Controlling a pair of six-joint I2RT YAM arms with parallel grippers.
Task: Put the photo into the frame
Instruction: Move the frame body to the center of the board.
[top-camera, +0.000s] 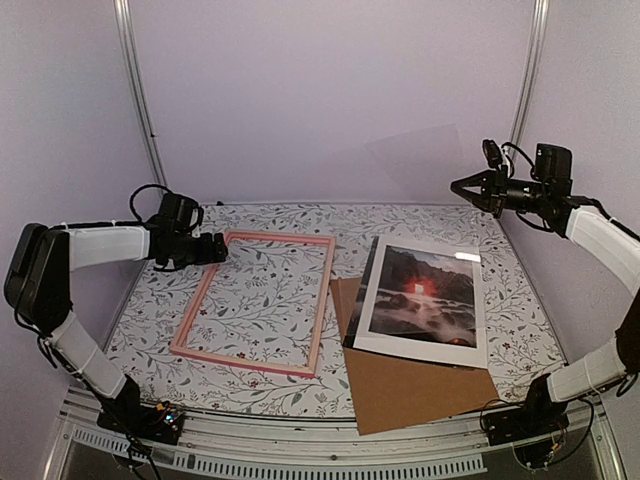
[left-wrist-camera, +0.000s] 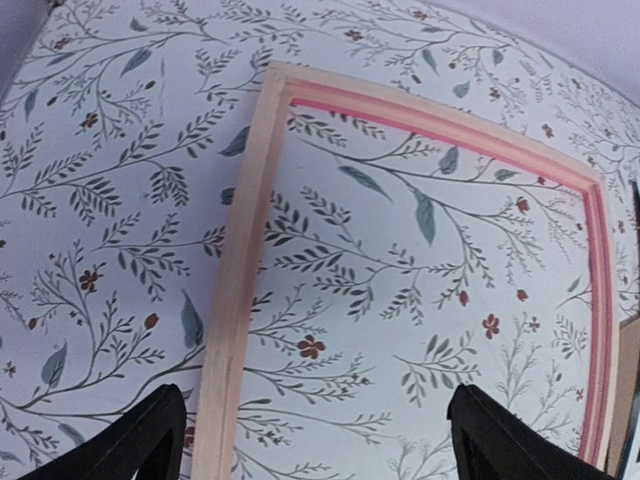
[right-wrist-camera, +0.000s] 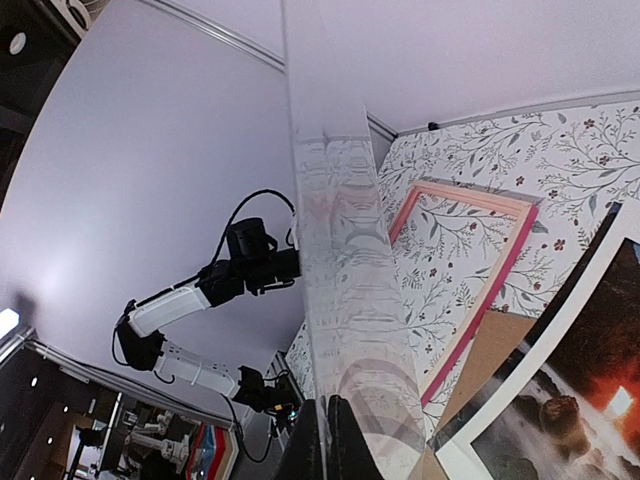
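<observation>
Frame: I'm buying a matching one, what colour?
Pink frame, pale wood edge; clearest in left wrist view.

Frame (left-wrist-camera: 243, 270) bare wood w/ pink paint, photo (top-camera: 425, 290) glossy paper, board (top-camera: 410, 390) matt cardboard, clear sheet (right-wrist-camera: 340, 250) glossy.

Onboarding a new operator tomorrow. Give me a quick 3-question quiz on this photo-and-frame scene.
1. True or false: the photo lies inside the frame.
2. Which holds the clear sheet? A) left tool B) right tool C) neither
3. Fill in: the left tool's jaws stand ___ above the frame's rail.
Key: 1 false, it lies on the brown board beside the frame; 2 B; 3 open.
</observation>
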